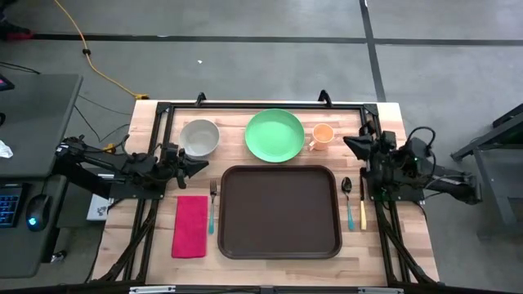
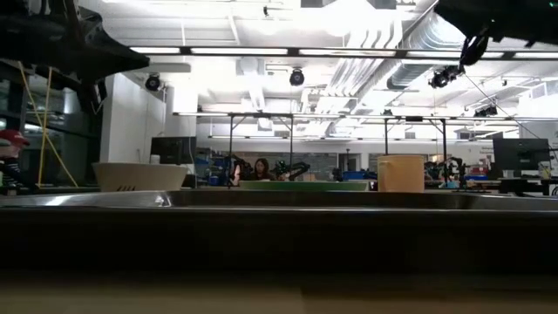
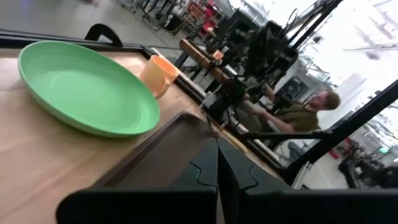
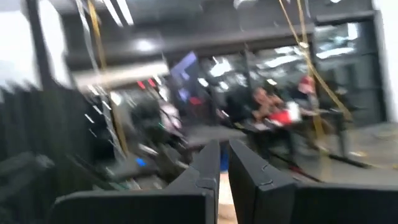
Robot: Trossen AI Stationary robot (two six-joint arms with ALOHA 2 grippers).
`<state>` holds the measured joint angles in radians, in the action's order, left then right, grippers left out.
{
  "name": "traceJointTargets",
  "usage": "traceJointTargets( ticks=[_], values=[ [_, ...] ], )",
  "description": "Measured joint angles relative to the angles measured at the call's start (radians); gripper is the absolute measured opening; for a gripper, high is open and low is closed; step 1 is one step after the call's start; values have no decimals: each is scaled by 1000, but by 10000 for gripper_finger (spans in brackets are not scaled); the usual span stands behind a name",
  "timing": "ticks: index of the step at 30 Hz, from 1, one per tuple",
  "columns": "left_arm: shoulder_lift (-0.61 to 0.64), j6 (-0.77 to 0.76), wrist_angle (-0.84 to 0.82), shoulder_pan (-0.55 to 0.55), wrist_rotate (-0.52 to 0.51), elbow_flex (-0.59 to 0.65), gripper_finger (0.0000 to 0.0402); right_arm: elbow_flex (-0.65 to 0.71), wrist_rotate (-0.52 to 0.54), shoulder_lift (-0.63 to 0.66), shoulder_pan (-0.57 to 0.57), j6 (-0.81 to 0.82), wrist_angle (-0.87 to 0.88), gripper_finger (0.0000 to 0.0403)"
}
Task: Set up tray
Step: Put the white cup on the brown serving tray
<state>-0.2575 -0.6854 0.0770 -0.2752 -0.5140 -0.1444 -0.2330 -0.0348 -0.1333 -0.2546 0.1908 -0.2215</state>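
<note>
tray (image 1: pixel 279 211) sits empty mid-worktop between my arms, long axis running side to side, left jaws (image 1: pixel 201 164) and right jaws (image 1: pixel 350 144) both clenched on nothing, left a touch nearer its corner.

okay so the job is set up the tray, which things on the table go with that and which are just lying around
For the job: tray, green plate, bowl, orange cup, fork, spoon, knife, red napkin.

Lying about: yellow cable, keyboard, mouse.
</note>
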Motion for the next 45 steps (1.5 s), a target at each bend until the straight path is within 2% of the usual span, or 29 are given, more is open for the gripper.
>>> traceJointTargets(
  ticks=[14, 22, 25, 33, 45],
  values=[
    [0, -3, -28, 0, -4, 0, 31, -542, 45, -533, 0, -266, 667, 11],
    [0, -4, -28, 0, -4, 0, 31, -764, 232, -763, -2, -353, 1054, 11],
    [0, -4, -28, 0, -4, 0, 31, -810, 236, -820, -3, -374, 1147, 11],
    [0, -4, -28, 0, -4, 0, 31, -833, 126, -920, -68, -437, 1257, 11],
    [0, -2, -29, 0, -3, 0, 31, -833, 92, -1069, -204, -588, 1273, 11]
  ],
)
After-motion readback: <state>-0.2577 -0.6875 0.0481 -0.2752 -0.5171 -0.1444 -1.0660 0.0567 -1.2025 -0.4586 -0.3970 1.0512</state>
